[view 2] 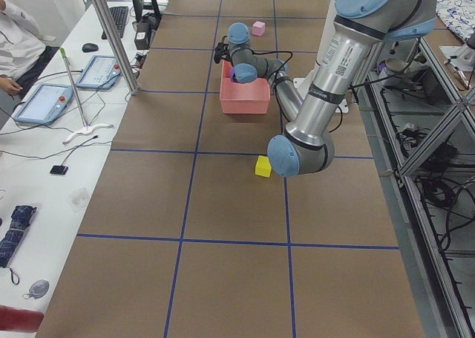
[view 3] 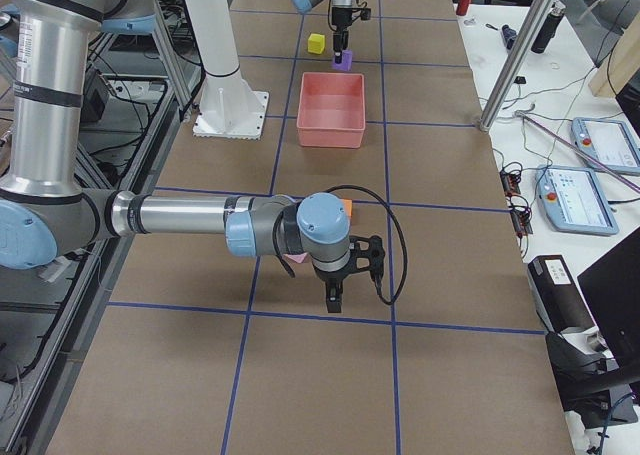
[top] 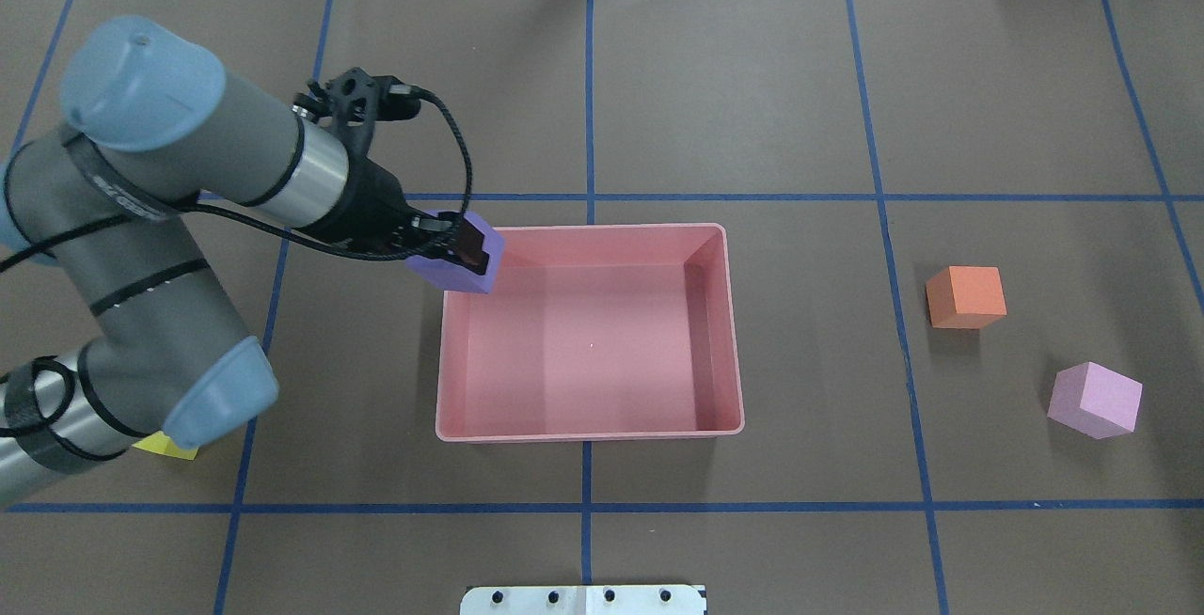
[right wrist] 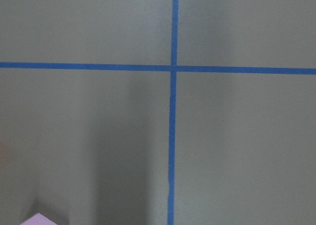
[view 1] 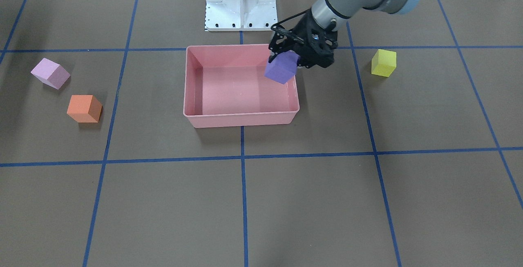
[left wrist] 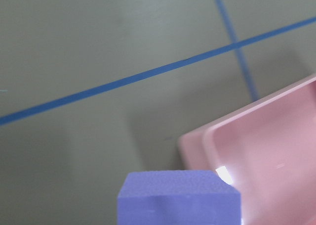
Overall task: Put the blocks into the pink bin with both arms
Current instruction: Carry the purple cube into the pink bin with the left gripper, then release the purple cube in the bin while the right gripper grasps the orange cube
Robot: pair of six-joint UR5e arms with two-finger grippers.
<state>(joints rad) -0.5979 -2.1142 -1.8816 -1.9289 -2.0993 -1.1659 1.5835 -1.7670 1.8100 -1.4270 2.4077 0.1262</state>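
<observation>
Currently the purple block (view 1: 282, 67) (top: 450, 274) (left wrist: 178, 198) is clamped by the left gripper (view 1: 286, 59) (top: 461, 253), tilted and lifted clear of the table (view 1: 310, 201). It is held over the wall of the pink bin (view 1: 241, 114) (top: 588, 433) (left wrist: 197, 141) on that gripper's side. In the left wrist view a rounded bin corner is seen just past the block.

The yellow block (view 1: 384, 63) (view 2: 263, 166) is set on the table on the outer side of the left gripper, away from the bin and well apart from it. From overhead it is mostly hidden under the left arm (top: 150, 220).

The orange block (view 1: 84, 108) (top: 966, 296) and the light pink block (view 1: 51, 73) (top: 1096, 399) are placed beyond the bin's opposite side, well apart from the left gripper and not touching each other. The orange block is the nearer of the two to the bin.

The right gripper (view 3: 333, 300) is seen only from the right side camera, pointed down over the table near the orange block, which is partly covered by its wrist. Whether its fingers are apart or together cannot be told. In the right wrist view crossed blue tape lines (right wrist: 173, 136) are seen, with a light pink corner at the lower left edge.
</observation>
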